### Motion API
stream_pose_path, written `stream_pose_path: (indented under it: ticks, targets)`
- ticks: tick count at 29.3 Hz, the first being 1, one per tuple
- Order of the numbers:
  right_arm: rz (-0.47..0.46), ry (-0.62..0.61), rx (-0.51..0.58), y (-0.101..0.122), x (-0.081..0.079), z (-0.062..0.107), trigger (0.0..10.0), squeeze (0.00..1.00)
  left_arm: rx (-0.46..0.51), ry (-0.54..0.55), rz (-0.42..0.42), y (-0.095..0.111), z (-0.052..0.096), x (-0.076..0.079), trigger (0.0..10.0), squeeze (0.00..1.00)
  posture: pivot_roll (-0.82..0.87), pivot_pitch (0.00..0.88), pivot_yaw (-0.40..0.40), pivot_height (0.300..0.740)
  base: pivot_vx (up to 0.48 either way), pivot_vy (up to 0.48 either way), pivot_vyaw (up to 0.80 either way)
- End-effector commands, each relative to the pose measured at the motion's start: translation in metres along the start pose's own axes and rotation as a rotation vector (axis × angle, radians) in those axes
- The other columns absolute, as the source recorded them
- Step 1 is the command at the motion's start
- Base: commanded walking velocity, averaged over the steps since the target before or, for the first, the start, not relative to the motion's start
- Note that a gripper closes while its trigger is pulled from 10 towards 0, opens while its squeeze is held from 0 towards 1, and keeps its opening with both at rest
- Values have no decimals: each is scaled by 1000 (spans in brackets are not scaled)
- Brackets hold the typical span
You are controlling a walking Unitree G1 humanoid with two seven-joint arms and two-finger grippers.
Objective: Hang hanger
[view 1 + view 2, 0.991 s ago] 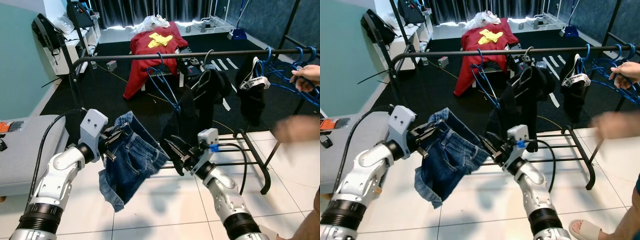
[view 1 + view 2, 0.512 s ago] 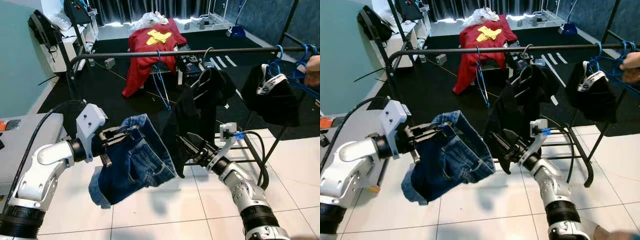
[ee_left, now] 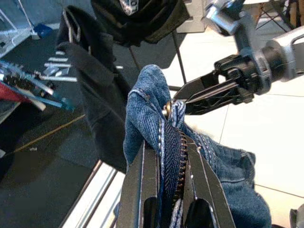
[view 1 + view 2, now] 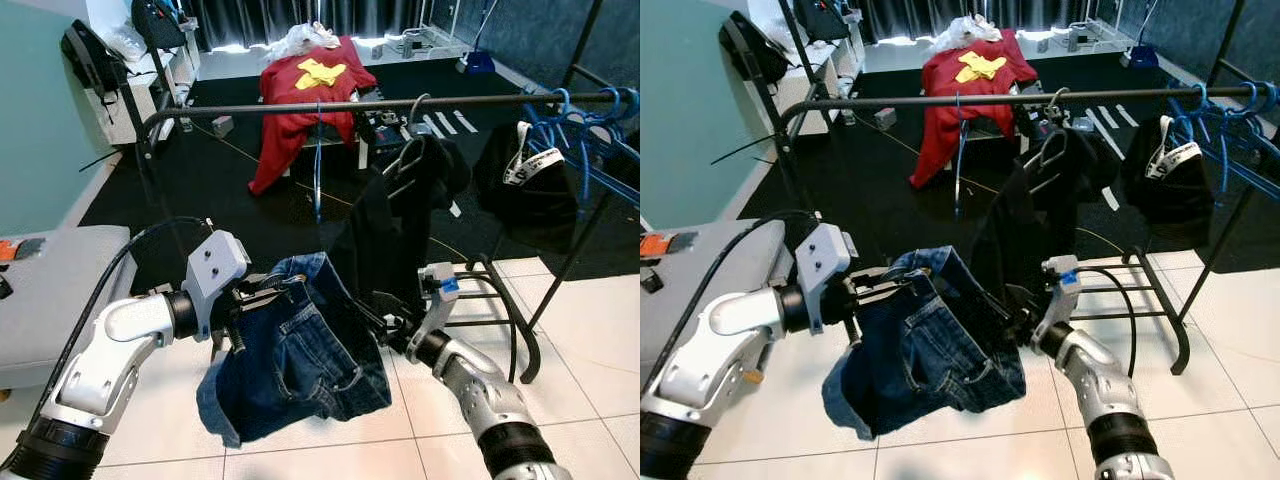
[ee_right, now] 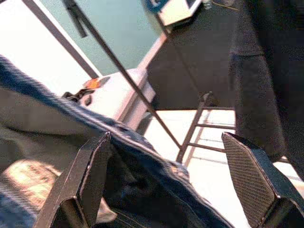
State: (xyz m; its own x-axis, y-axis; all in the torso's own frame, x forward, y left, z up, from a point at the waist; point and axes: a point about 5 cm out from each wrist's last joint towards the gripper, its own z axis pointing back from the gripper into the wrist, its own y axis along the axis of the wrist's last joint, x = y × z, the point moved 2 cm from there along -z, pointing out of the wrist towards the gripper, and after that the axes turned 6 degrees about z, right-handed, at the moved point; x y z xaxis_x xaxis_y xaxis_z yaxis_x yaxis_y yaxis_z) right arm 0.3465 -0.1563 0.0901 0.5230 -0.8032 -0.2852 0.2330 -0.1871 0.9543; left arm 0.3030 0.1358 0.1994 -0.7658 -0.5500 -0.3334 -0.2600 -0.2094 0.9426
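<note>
Denim shorts (image 4: 300, 365): clamped at the waistband by left gripper (image 3: 172, 156).
Right gripper (image 5: 171, 180): spread open, seemingly straddling the waistband.

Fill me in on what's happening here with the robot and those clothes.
The robot stands before a clothes rail with a pair of denim shorts. Its left gripper is shut on the shorts' waistband and holds them up in the air. The right gripper is open at the shorts' other edge, one finger against the denim. Black garments and blue hangers hang on the rail; the shorts are not on it yet.
</note>
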Motion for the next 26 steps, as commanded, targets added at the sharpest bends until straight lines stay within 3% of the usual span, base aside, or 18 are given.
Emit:
stream_pose_path:
  ticks: [1,11,17,26]
  targets:
    - [-45,-15,-36,-6,3,0,10000,0,52,12,-40,14,3,-1,10000,0,125,70,31,740,0,0,0]
    - [-50,110,-54,-3,0,2,10000,0,184,-3,8,35,2,5,10000,0,79,57,33,740,0,0,0]
    - [-39,52,-106,-12,15,15,10000,0,253,-27,10,52,-1,4,10000,0,101,61,18,740,0,0,0]
    - [-33,-32,-98,-10,31,21,10000,0,241,-112,-15,64,3,13,10000,0,114,58,32,740,0,0,0]
